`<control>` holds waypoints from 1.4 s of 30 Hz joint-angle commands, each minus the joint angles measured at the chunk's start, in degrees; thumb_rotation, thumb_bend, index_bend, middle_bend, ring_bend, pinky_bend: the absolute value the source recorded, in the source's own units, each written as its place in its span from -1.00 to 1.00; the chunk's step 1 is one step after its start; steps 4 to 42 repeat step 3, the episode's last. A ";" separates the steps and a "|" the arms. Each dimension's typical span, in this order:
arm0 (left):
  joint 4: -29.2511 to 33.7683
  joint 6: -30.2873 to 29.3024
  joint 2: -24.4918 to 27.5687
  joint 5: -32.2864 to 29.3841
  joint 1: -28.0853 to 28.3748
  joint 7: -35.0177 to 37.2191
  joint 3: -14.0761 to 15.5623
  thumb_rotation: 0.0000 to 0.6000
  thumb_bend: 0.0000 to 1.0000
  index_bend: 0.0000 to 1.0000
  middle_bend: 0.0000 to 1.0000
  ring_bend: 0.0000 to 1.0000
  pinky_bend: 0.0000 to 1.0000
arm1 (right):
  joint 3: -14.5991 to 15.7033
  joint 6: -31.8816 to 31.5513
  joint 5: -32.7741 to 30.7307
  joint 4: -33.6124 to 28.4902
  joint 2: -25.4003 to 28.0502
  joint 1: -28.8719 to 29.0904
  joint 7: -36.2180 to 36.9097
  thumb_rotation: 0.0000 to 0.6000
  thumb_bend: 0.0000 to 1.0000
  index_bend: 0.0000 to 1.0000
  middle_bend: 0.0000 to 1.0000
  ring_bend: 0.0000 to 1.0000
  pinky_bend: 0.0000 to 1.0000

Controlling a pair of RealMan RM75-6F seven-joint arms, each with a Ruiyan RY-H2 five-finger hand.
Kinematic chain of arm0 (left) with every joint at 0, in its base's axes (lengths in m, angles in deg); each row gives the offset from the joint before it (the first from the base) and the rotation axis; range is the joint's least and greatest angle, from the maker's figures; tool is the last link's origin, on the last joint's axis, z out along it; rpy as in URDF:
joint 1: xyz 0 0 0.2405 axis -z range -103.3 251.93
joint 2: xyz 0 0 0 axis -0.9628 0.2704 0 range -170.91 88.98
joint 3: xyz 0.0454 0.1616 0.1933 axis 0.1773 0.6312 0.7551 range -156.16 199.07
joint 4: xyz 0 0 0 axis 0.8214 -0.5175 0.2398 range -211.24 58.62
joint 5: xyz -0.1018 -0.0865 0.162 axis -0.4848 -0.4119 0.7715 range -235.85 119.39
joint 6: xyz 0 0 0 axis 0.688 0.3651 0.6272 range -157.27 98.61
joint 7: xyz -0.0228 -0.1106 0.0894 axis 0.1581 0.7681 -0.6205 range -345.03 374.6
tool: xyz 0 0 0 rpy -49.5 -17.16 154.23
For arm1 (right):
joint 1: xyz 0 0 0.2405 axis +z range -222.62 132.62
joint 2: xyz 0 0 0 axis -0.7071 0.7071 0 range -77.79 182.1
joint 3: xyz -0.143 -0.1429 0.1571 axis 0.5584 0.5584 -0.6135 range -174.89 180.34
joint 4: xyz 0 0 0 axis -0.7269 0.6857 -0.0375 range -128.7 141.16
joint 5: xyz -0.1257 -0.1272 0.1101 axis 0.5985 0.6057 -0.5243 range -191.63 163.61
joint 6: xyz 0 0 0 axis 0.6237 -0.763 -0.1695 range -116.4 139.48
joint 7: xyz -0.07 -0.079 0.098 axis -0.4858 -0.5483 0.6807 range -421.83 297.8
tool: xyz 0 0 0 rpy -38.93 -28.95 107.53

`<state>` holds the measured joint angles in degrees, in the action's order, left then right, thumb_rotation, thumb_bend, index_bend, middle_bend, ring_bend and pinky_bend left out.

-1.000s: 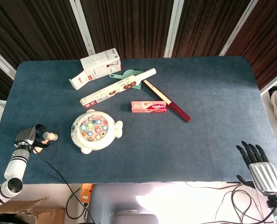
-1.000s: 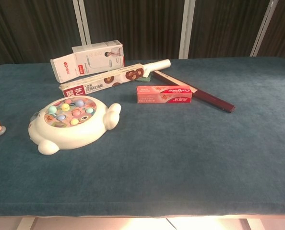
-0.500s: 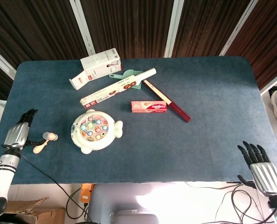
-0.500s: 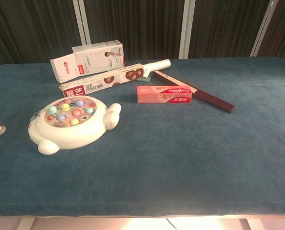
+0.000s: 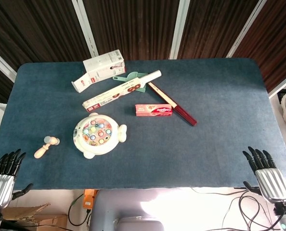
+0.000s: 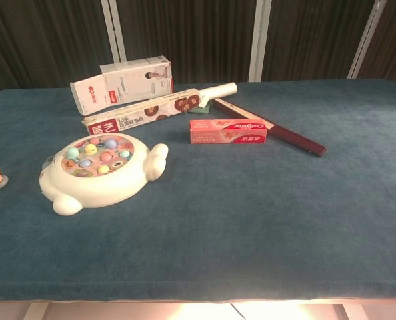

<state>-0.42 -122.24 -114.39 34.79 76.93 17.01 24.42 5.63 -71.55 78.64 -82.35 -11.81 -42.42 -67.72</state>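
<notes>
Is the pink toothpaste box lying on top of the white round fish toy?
No, in the head view the pink toothpaste box lies flat on the blue table, apart from the white round fish toy.

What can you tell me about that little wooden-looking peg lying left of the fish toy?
The small peg looks like pale wood: a short tan handle ending in a rounded knob, with a greyish cap at its upper end. It lies on its side, tilted, on the blue table, apart from the white fish game. Nothing touches it; the left hand is off the table's edge.
</notes>
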 commanded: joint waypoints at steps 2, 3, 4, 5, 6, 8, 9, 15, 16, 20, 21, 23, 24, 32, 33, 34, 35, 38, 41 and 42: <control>-0.50 -0.61 -1.26 1.50 -0.55 0.20 0.65 1.00 -0.78 -1.00 -1.00 -1.00 -0.84 | -0.02 -0.24 0.04 0.06 -0.07 -0.14 -0.03 1.00 -0.73 -1.00 -1.00 -1.00 -0.98; -0.38 0.00 -1.20 1.17 -0.46 0.40 0.64 1.00 -0.78 -1.00 -1.00 -1.00 -0.84 | -0.01 -0.19 -0.04 0.10 -0.07 -0.16 -0.03 1.00 -0.73 -1.00 -1.00 -1.00 -0.98; -0.38 0.00 -1.20 1.17 -0.46 0.40 0.64 1.00 -0.78 -1.00 -1.00 -1.00 -0.84 | -0.01 -0.19 -0.04 0.10 -0.07 -0.16 -0.03 1.00 -0.73 -1.00 -1.00 -1.00 -0.98; -0.38 0.00 -1.20 1.17 -0.46 0.40 0.64 1.00 -0.78 -1.00 -1.00 -1.00 -0.84 | -0.01 -0.19 -0.04 0.10 -0.07 -0.16 -0.03 1.00 -0.73 -1.00 -1.00 -1.00 -0.98; -0.38 0.00 -1.20 1.17 -0.46 0.40 0.64 1.00 -0.78 -1.00 -1.00 -1.00 -0.84 | -0.01 -0.19 -0.04 0.10 -0.07 -0.16 -0.03 1.00 -0.73 -1.00 -1.00 -1.00 -0.98; -0.38 0.00 -1.20 1.17 -0.46 0.40 0.64 1.00 -0.78 -1.00 -1.00 -1.00 -0.84 | -0.01 -0.19 -0.04 0.10 -0.07 -0.16 -0.03 1.00 -0.73 -1.00 -1.00 -1.00 -0.98; -0.38 0.00 -1.20 1.17 -0.46 0.40 0.64 1.00 -0.78 -1.00 -1.00 -1.00 -0.84 | -0.01 -0.19 -0.04 0.10 -0.07 -0.16 -0.03 1.00 -0.73 -1.00 -1.00 -1.00 -0.98; -0.38 0.00 -1.20 1.17 -0.46 0.40 0.64 1.00 -0.78 -1.00 -1.00 -1.00 -0.84 | -0.01 -0.19 -0.04 0.10 -0.07 -0.16 -0.03 1.00 -0.73 -1.00 -1.00 -1.00 -0.98; -0.38 0.00 -1.20 1.17 -0.46 0.40 0.64 1.00 -0.78 -1.00 -1.00 -1.00 -0.84 | -0.01 -0.19 -0.04 0.10 -0.07 -0.16 -0.03 1.00 -0.73 -1.00 -1.00 -1.00 -0.98; -0.38 0.00 -1.20 1.17 -0.46 0.40 0.64 1.00 -0.78 -1.00 -1.00 -1.00 -0.84 | -0.01 -0.19 -0.04 0.10 -0.07 -0.16 -0.03 1.00 -0.73 -1.00 -1.00 -1.00 -0.98; -0.38 0.00 -1.20 1.17 -0.46 0.40 0.64 1.00 -0.78 -1.00 -1.00 -1.00 -0.84 | -0.01 -0.19 -0.04 0.10 -0.07 -0.16 -0.03 1.00 -0.73 -1.00 -1.00 -1.00 -0.98; -0.38 0.00 -1.20 1.17 -0.46 0.40 0.64 1.00 -0.78 -1.00 -1.00 -1.00 -0.84 | -0.01 -0.19 -0.04 0.10 -0.07 -0.16 -0.03 1.00 -0.73 -1.00 -1.00 -1.00 -0.98; -0.38 0.00 -1.20 1.17 -0.46 0.40 0.64 1.00 -0.78 -1.00 -1.00 -1.00 -0.84 | -0.01 -0.19 -0.04 0.10 -0.07 -0.16 -0.03 1.00 -0.73 -1.00 -1.00 -1.00 -0.98; -0.38 0.00 -1.20 1.17 -0.46 0.40 0.64 1.00 -0.78 -1.00 -1.00 -1.00 -0.84 | -0.01 -0.19 -0.04 0.10 -0.07 -0.16 -0.03 1.00 -0.73 -1.00 -1.00 -1.00 -0.98; -0.38 0.00 -1.20 1.17 -0.46 0.40 0.64 1.00 -0.78 -1.00 -1.00 -1.00 -0.84 | -0.01 -0.19 -0.04 0.10 -0.07 -0.16 -0.03 1.00 -0.73 -1.00 -1.00 -1.00 -0.98; -0.38 0.00 -1.20 1.17 -0.46 0.40 0.64 1.00 -0.78 -1.00 -1.00 -1.00 -0.84 | -0.01 -0.19 -0.04 0.10 -0.07 -0.16 -0.03 1.00 -0.73 -1.00 -1.00 -1.00 -0.98; -0.38 0.00 -1.20 1.17 -0.46 0.40 0.64 1.00 -0.78 -1.00 -1.00 -1.00 -0.84 | -0.01 -0.19 -0.04 0.10 -0.07 -0.16 -0.03 1.00 -0.73 -1.00 -1.00 -1.00 -0.98; -0.38 0.00 -1.20 1.17 -0.46 0.40 0.64 1.00 -0.78 -1.00 -1.00 -1.00 -0.84 | -0.01 -0.19 -0.04 0.10 -0.07 -0.16 -0.03 1.00 -0.73 -1.00 -1.00 -1.00 -0.98; -0.38 0.00 -1.20 1.17 -0.46 0.40 0.64 1.00 -0.78 -1.00 -1.00 -1.00 -0.84 | -0.01 -0.19 -0.04 0.10 -0.07 -0.16 -0.03 1.00 -0.73 -1.00 -1.00 -1.00 -0.98; -0.38 0.00 -1.20 1.17 -0.46 0.40 0.64 1.00 -0.78 -1.00 -1.00 -1.00 -0.84 | -0.01 -0.19 -0.04 0.10 -0.07 -0.16 -0.03 1.00 -0.73 -1.00 -1.00 -1.00 -0.98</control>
